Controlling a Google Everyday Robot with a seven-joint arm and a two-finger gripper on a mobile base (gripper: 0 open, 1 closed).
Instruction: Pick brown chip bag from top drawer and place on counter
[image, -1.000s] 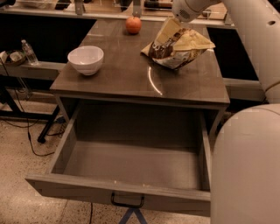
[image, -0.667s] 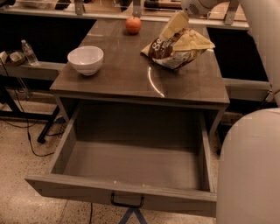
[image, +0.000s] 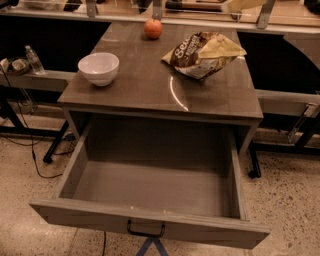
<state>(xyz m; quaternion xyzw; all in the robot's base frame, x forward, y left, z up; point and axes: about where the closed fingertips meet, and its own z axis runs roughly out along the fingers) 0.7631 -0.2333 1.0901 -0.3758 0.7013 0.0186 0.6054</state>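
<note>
The brown chip bag (image: 202, 54) lies on the counter (image: 150, 85) at its far right, dark-brown side with white lettering to the left and a tan end sticking up to the right. The top drawer (image: 150, 227) is pulled wide open below the counter, its inside bare, with the dark handle (image: 145, 231) at its front centre. My gripper (image: 242, 5) shows only as a pale tip at the top edge of the camera view, above and behind the bag and apart from it.
A white bowl (image: 98, 68) stands on the counter's left side. A red apple (image: 153, 28) sits at the far edge. A bright curved ring mark (image: 176, 95) crosses the counter's middle. A water bottle (image: 34, 60) stands on a shelf at left.
My gripper has let go of the chip bag and risen up to the top edge of the view. My arm has left the right side of the view. The bag stays on the counter.
</note>
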